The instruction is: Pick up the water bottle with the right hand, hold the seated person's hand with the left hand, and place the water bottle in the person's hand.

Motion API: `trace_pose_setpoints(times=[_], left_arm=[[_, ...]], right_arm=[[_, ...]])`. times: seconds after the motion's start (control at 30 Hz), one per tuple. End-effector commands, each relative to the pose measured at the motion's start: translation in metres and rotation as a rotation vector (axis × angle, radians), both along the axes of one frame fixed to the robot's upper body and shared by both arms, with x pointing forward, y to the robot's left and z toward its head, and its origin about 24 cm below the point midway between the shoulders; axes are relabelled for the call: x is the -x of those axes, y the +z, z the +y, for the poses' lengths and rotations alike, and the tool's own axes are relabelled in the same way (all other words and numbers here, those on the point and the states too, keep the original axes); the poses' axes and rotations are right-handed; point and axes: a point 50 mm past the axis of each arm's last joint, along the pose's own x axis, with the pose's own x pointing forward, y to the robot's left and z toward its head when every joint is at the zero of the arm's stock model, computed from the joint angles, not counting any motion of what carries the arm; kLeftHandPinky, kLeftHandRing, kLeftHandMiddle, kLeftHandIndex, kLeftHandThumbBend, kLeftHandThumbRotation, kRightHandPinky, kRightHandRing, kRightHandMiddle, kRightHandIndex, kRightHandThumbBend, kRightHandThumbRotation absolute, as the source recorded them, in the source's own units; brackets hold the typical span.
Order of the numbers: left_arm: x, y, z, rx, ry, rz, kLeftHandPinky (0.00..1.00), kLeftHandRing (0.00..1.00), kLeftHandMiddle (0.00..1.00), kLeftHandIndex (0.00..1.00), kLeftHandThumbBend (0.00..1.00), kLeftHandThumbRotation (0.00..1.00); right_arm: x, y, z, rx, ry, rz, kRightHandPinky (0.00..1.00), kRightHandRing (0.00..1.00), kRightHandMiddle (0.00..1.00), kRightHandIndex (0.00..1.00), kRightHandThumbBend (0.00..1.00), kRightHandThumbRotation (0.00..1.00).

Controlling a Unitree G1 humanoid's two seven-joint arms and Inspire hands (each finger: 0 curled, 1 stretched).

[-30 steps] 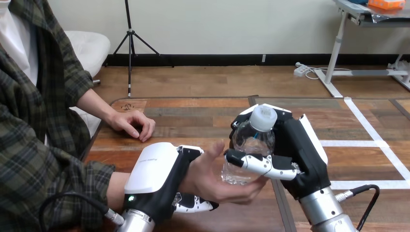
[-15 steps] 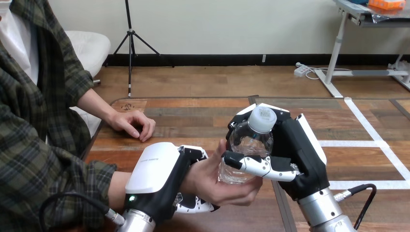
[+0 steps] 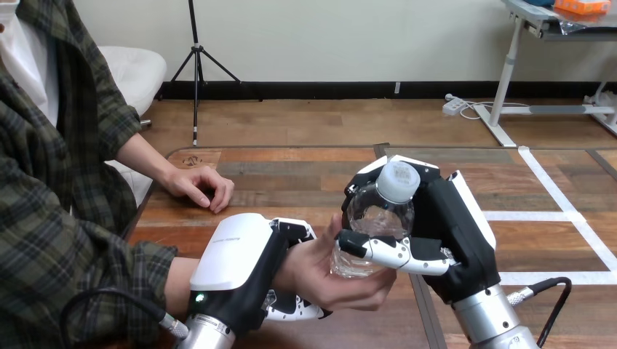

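A clear water bottle [image 3: 375,222] with a white cap stands upright in my right hand [image 3: 455,233], whose fingers and thumb curl round it. Its base rests in the palm of the person's hand [image 3: 324,269], held palm up near the table's front edge. My left hand [image 3: 240,265] wraps the person's wrist, with fingers curled under it and the white shell on top. The person's thumb touches the bottle's left side.
The person's other hand [image 3: 200,185] lies flat on the wooden table [image 3: 305,174] at the back left. A seam runs down the table's middle. White tape lines mark the tabletop at the right.
The bottle and my right hand have barely moved. My left hand has stayed on the wrist.
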Motion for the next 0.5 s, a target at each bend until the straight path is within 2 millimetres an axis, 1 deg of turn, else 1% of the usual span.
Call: trace_pose_setpoints(times=[0.0,0.47], left_arm=[[-0.0066,0.0173,-0.0133,0.053,-0.044,-0.067,0.28,0.33,0.38,0.41,0.8,0.0],[-0.0079,0.0181,-0.0121,0.05,-0.048,-0.075,0.27,0.33,0.38,0.41,0.8,0.0]], right_arm=[[-0.0024,0.0289,0.0066,-0.037,0.036,-0.14,0.34,0.38,0.43,0.45,0.68,0.0],[-0.0011,0.0321,0.0092,-0.031,0.048,-0.16,0.33,0.37,0.41,0.45,0.7,0.0]])
